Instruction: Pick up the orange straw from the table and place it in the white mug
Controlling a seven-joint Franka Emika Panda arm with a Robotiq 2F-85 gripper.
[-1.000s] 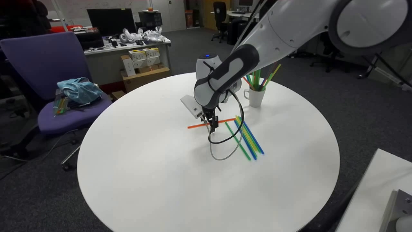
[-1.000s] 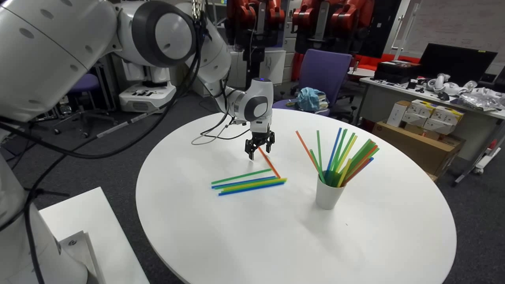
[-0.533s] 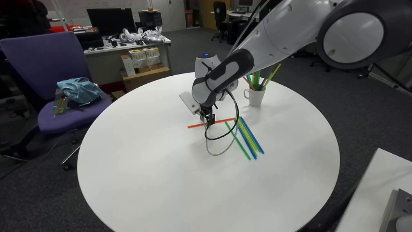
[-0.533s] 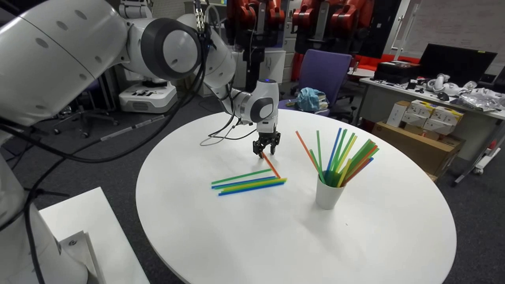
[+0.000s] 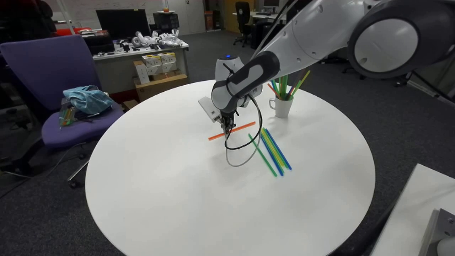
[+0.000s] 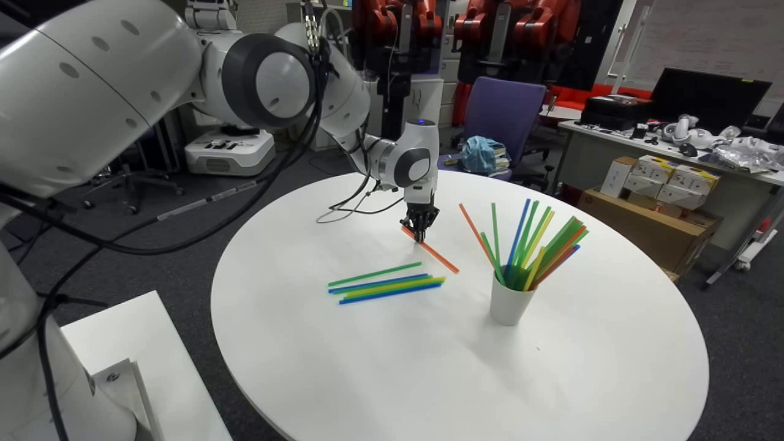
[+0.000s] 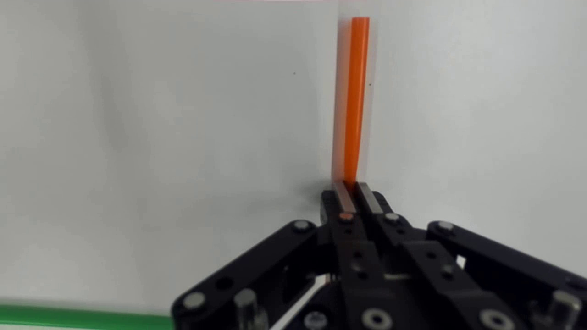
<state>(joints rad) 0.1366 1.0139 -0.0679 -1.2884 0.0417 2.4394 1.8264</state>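
The orange straw (image 7: 357, 91) runs between the fingertips of my gripper (image 7: 351, 187), which has closed around it nearer one end. In both exterior views the straw (image 6: 442, 258) sticks out on either side of the gripper (image 5: 227, 130). It lies at or very near the white tabletop (image 6: 563, 367); whether it touches cannot be told. The white mug (image 6: 510, 306) stands upright, apart from the gripper, full of several coloured straws. Its handle (image 5: 272, 104) shows in an exterior view.
A loose green straw (image 5: 262, 155) and a bundle of blue, green and yellow straws (image 6: 392, 288) lie near the orange one. Cable loops (image 5: 245, 147) hang from the arm close to the tabletop. A purple chair (image 5: 53, 71) stands beside the table.
My gripper has gone from open to shut on the orange straw, after shifting slightly across it. The straw has turned, its end swinging clear of the bundle.
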